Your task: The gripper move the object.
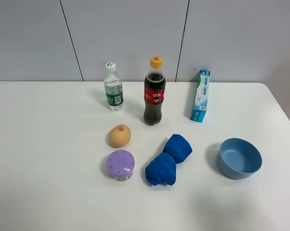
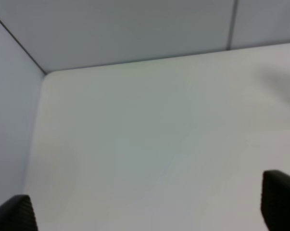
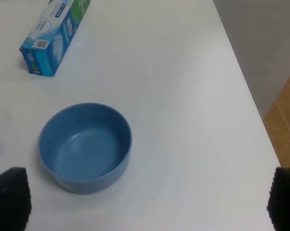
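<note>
The object (image 1: 120, 165) — a squat purple-lidded jar just in front of the egg (image 1: 119, 135) — looks light, rigid and smooth, best pinched across its sides, while both grippers (image 2: 145, 211) (image 3: 147, 199) stand wide apart and empty.

My left gripper (image 2: 149, 204) shows only as two dark fingertips (image 2: 279, 199), one at each lower corner of my wrist camera's picture, set wide apart with nothing between them. Past them lies a bare white table (image 2: 159, 139), slightly blurred. Its far edge meets a pale grey wall (image 2: 125, 29), and a side edge runs along another grey panel (image 2: 10, 110); the two edges join at a corner of the table. Thin dark seams cross the wall panels. A faint grey shadow smudges the tabletop near one edge of the picture.
</note>
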`<state>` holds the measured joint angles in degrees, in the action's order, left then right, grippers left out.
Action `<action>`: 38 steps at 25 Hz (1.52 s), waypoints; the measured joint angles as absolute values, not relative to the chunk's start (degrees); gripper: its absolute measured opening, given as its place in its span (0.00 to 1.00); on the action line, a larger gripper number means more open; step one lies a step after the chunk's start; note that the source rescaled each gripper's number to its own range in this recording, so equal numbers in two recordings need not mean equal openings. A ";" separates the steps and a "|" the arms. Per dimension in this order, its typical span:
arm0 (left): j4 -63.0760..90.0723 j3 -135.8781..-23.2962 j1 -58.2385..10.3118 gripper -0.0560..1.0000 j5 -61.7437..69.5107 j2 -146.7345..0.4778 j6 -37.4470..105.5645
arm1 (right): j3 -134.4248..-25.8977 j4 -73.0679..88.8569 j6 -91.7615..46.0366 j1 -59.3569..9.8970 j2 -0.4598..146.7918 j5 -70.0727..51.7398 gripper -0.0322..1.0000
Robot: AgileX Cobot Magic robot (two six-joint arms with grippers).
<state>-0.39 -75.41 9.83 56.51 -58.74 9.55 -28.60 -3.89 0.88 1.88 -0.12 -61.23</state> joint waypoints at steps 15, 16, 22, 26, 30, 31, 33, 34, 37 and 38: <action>7.00 -40.17 9.83 0.77 55.12 -15.35 9.24 | -28.60 -3.89 0.88 1.88 -0.12 -61.23 1.00; 7.13 -37.77 9.83 0.77 54.95 -12.88 9.24 | -28.60 -3.89 0.88 1.88 -0.12 -61.23 1.00; 6.84 -30.78 9.83 0.77 55.38 -1.96 9.07 | -28.60 -3.89 0.88 1.88 -0.12 -61.23 1.00; 4.21 -30.74 9.83 0.77 58.91 0.03 9.07 | -28.60 -3.89 0.88 1.88 -0.12 -61.23 1.00; 3.16 -29.45 9.83 0.77 60.35 0.31 9.07 | -28.60 -3.89 0.88 1.88 -0.12 -61.23 1.00; 3.16 -29.37 9.83 0.77 60.41 0.31 9.07 | -28.60 -3.89 0.88 1.88 -0.12 -61.23 1.00; 3.14 -29.26 9.83 0.77 60.34 0.31 9.07 | -28.60 -3.89 0.88 1.88 -0.12 -61.23 1.00; 3.14 -29.26 9.83 0.77 60.34 0.31 9.02 | -28.60 -3.89 0.88 1.88 -0.12 -61.23 1.00; 2.93 -29.26 9.83 0.77 60.34 0.31 8.41 | -28.60 -3.89 0.88 1.88 -0.12 -61.23 1.00; 2.88 -29.26 9.83 0.77 60.34 0.31 8.28 | -28.60 -3.89 0.88 1.88 -0.12 -61.23 1.00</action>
